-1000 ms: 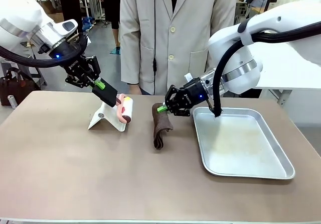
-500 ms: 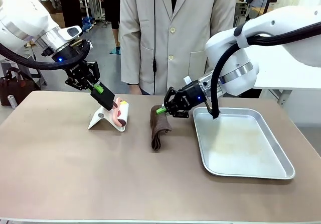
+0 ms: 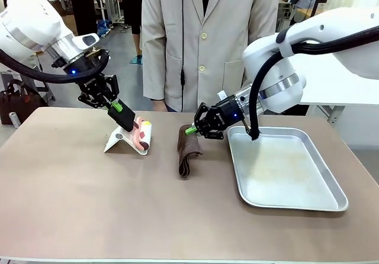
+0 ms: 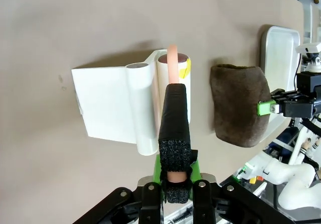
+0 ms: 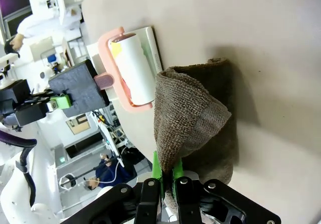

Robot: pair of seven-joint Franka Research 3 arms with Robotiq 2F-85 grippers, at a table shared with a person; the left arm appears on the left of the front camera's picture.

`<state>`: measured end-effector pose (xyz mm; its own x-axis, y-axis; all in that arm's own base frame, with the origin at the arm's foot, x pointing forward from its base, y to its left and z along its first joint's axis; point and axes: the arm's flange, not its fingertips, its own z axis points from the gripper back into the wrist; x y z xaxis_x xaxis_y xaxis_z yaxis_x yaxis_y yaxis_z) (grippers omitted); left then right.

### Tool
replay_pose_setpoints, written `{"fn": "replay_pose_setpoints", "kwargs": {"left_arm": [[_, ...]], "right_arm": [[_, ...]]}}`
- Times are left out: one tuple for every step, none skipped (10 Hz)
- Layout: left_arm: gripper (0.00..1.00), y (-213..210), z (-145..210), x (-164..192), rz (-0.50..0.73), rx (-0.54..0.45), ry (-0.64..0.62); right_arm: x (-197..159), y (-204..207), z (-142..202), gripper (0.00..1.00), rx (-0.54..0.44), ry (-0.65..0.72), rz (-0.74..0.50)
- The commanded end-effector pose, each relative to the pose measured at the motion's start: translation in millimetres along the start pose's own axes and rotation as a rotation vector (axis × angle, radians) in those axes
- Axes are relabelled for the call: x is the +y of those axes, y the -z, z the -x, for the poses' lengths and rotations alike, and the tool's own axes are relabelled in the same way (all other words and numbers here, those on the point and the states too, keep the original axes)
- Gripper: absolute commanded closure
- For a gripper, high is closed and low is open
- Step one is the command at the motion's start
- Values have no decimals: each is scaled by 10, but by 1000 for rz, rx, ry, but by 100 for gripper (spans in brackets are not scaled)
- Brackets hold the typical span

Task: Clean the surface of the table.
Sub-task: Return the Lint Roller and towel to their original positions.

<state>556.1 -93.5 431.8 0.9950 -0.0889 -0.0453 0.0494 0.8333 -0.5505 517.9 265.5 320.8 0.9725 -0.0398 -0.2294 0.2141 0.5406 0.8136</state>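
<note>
Left gripper is clamping tight on the lint roller handle, roller sitting at its white stand toward the table's far left. Right gripper is pinching the brown cloth closed, cloth draping onto the table beside the metal tray. Both tools in grip, wiping looks barely started; most of the surface likely left.

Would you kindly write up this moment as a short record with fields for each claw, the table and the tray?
left claw: shut on the black foam handle of the lint roller, which sits by its white stand
right claw: shut on a corner of the brown cloth, whose lower end lies on the table
table: brownish top
tray: silver, right of the cloth
person: stands at the far side
</note>
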Motion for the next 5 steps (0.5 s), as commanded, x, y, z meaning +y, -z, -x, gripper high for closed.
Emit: {"fn": "replay_pose_setpoints", "kwargs": {"left_arm": [[78,0,-54,1,-49,30,-22],[78,10,-75,8,-49,37,-25],[78,24,-112,14,-47,46,-29],[78,42,-156,25,-51,52,-37],[78,63,-210,44,-51,59,-46]], "right_arm": [[62,-5,-64,91,8,23,23],[55,-3,-66,91,11,24,21],[48,-4,-68,91,12,26,18],[40,-4,-68,91,16,27,17],[31,-7,-71,91,16,30,15]]}}
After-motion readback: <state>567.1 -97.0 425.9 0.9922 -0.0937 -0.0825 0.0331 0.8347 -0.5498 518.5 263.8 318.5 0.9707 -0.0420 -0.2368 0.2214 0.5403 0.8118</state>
